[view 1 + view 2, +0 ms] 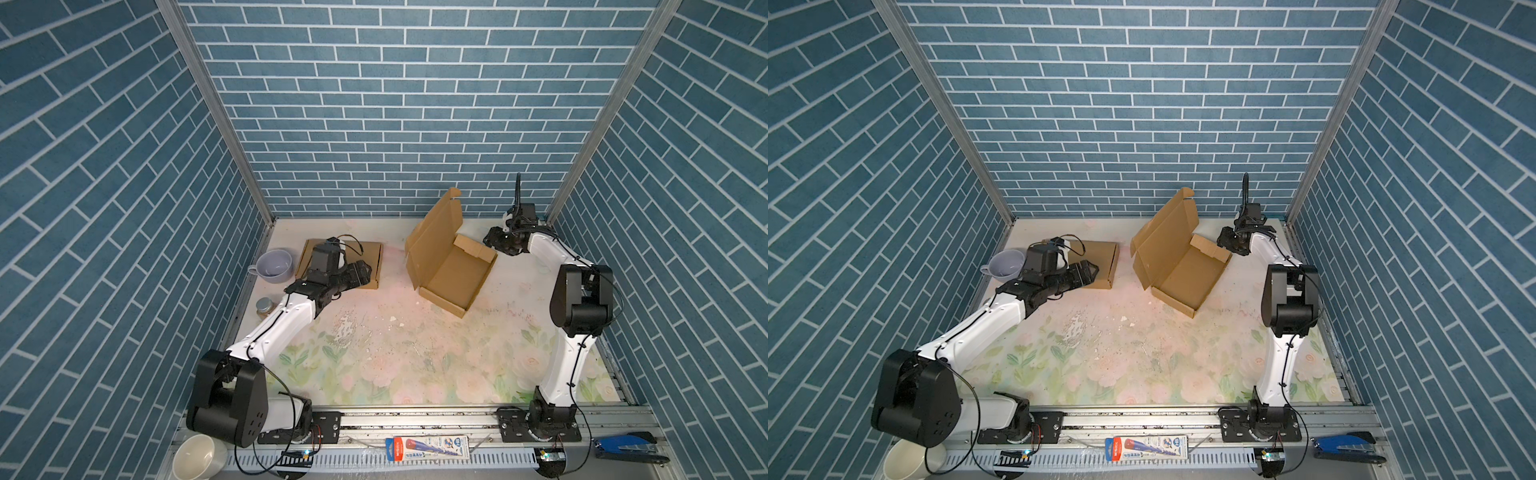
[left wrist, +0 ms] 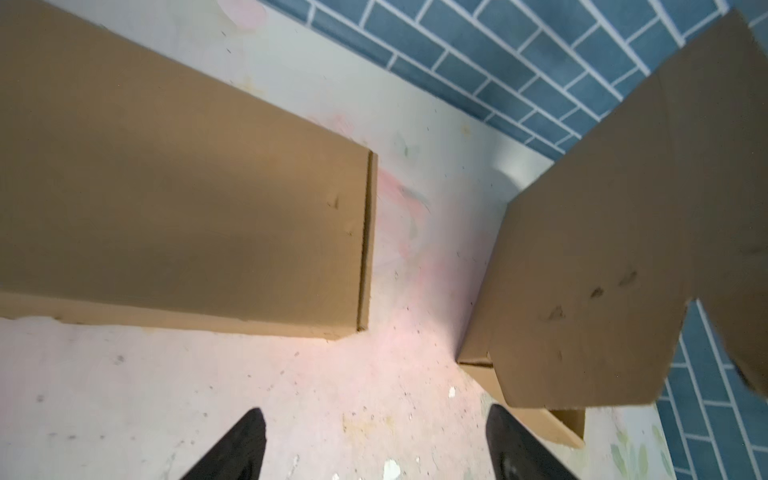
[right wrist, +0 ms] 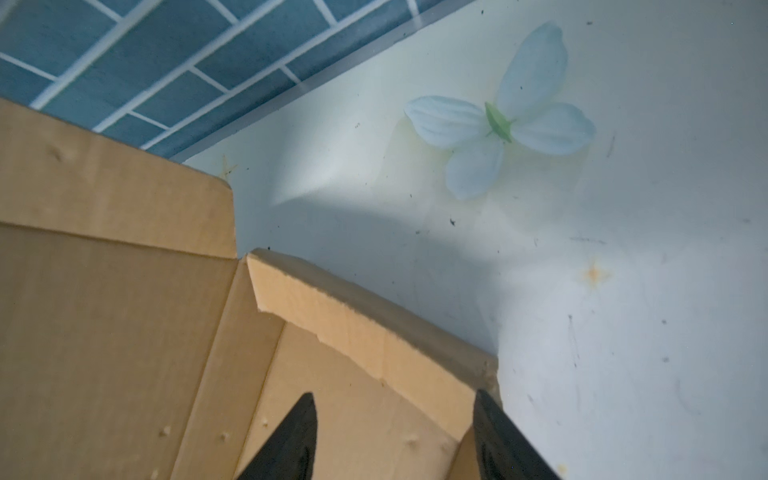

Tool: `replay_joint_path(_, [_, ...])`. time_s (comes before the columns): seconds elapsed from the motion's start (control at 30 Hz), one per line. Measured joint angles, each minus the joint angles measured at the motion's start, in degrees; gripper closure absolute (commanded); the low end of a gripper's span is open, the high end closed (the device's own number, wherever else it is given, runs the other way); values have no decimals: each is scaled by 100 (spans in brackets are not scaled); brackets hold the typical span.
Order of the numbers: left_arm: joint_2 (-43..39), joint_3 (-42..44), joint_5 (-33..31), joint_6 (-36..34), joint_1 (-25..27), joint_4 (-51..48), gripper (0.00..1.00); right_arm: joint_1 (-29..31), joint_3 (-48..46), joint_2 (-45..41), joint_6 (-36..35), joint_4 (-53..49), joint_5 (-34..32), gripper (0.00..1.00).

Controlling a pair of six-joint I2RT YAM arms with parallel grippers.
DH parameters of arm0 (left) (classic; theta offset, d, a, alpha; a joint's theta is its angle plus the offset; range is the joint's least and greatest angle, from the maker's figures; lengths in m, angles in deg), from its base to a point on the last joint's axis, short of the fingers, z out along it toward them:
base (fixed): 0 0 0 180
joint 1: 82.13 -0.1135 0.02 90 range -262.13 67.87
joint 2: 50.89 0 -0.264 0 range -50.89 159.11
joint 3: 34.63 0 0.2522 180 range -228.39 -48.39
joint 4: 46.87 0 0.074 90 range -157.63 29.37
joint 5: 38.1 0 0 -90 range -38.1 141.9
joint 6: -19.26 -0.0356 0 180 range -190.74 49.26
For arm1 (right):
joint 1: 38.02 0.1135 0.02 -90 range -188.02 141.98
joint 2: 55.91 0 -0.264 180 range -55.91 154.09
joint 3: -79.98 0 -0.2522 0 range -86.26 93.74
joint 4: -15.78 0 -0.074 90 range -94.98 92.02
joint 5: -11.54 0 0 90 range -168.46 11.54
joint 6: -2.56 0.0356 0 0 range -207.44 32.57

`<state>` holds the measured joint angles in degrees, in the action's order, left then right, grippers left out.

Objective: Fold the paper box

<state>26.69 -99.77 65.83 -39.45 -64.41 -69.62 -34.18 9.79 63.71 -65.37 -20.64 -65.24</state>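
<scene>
Squinting at the blister pack (image 1: 428,448) on the front rail, I find its print too small to read. The paper box (image 1: 453,274) sits toward the back right of the table (image 1: 395,353), plain brown and scuffed, its tray open and its lid tilted up toward the back wall, with bare floor in front and a clear strip between it and the closed flat box (image 1: 372,253). My left gripper (image 2: 374,415) hangs over that strip with jaws wide, holding nothing, while my right gripper (image 3: 395,399) stands with jaws apart astride the tray's nearest end wall, not pinching it.
</scene>
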Motion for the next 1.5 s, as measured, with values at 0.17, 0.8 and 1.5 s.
replay_joint_path(0.17, [192,153,2,140,485,-20,17,-2,748,726,-9,98,17,42])
replay_joint_path(0.8, [850,210,59,302,745,87,20,33,-1344,-114,667,870,1198,55])
replay_joint_path(1.5, [660,17,-308,-24,756,-501,26,866,-3521,-2479,570,334,999,55])
